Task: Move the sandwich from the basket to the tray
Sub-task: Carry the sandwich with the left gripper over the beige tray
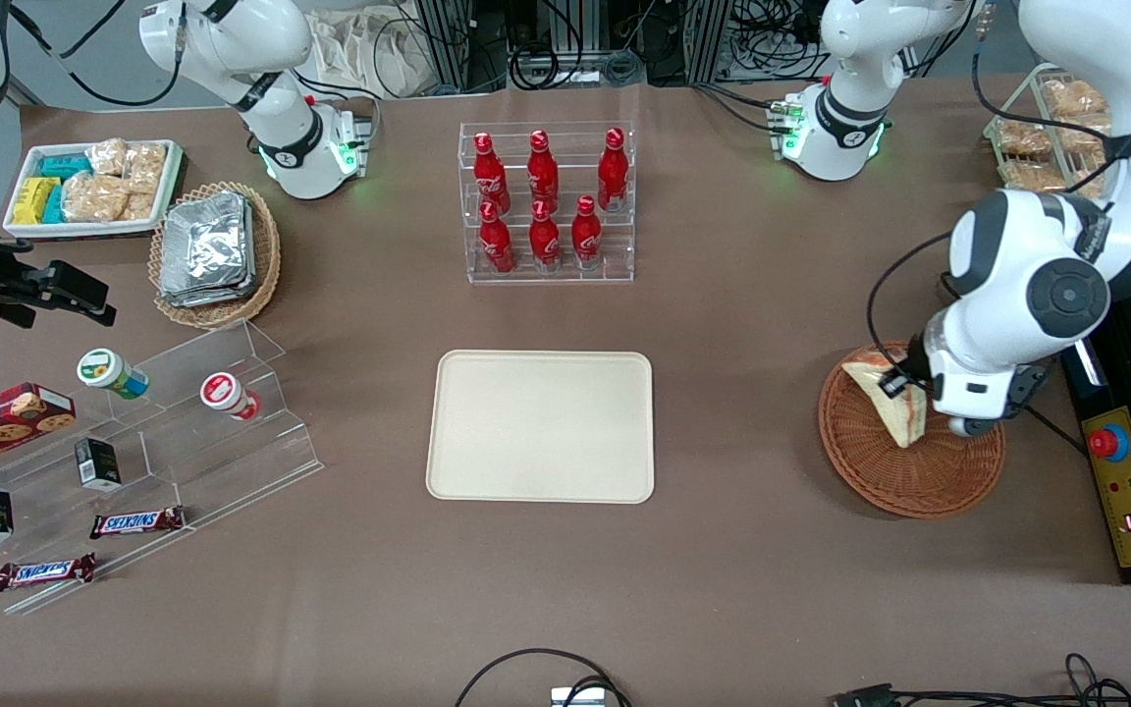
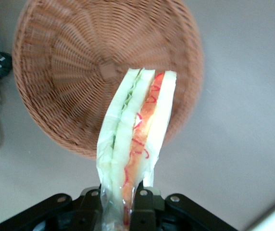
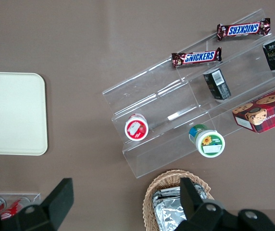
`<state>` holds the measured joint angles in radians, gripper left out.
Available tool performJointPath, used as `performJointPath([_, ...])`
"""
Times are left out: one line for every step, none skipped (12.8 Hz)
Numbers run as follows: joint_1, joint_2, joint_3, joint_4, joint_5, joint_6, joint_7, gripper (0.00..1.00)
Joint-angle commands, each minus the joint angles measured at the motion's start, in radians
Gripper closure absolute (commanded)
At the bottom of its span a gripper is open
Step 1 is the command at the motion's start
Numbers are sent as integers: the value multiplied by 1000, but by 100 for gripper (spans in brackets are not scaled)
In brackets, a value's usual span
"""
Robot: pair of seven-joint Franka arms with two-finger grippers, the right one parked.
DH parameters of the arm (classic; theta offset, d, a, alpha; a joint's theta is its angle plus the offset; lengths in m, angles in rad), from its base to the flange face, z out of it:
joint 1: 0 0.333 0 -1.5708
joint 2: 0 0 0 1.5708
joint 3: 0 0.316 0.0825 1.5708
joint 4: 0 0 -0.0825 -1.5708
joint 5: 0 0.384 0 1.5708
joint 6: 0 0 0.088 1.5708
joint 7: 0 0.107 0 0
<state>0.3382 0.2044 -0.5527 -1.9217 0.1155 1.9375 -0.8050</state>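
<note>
Brown cloth covers the whole table [image 1: 772,471], with the tray [image 1: 541,427] lying bare near the middle of it and the basket [image 1: 904,471] toward the working arm's end. The gripper [image 2: 119,202] hangs well above the basket, its jaws closed on the sandwich [image 2: 135,139], which the wrist view shows pinched at one narrow end of the wrap, the rest of the wedge sticking out free over the wicker. From the front, the sandwich [image 1: 894,403] appears lifted and tilted over the part of the basket nearest the tray, though whether its lower corner touches the weave cannot be told.

The sandwich looks light and soft: sliced bread with red and green filling inside thin clear film. Such film is likely slippery, and the bread would crush under a hard squeeze. Held by one end, the wedge may sag or swing, and the wrap could slide between the fingers [image 2: 144,195]. A hold nearer the thick middle of the wedge, across the bread faces, would probably be steadier; with the present hold, a slow, level carry to the tray seems wise.
</note>
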Motion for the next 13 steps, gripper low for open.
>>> performJointPath([-57,65,-123,130,3,-84,-26,100])
performJointPath([-121,81,-125,153,12,-84,-83,100])
performJointPath([-183,126,-127,197,16,-84,-106,100])
performJointPath([-230,168,-125,240,18,-84,-109,100])
performJointPath([-273,211,-125,280,19,-84,-109,100])
performJointPath([-307,254,-125,318,21,-84,-109,100])
performJointPath([-335,301,-125,349,21,-77,-108,100])
performJointPath([-367,355,-121,381,29,-69,-108,100])
performJointPath([-407,418,-121,433,97,-62,-111,100])
performJointPath([-445,469,-118,467,181,-60,-137,100])
performJointPath([-458,510,-116,471,244,-55,-175,100])
performJointPath([-461,541,-118,471,284,-23,-187,100])
performJointPath([-470,561,-118,469,291,15,-186,100])
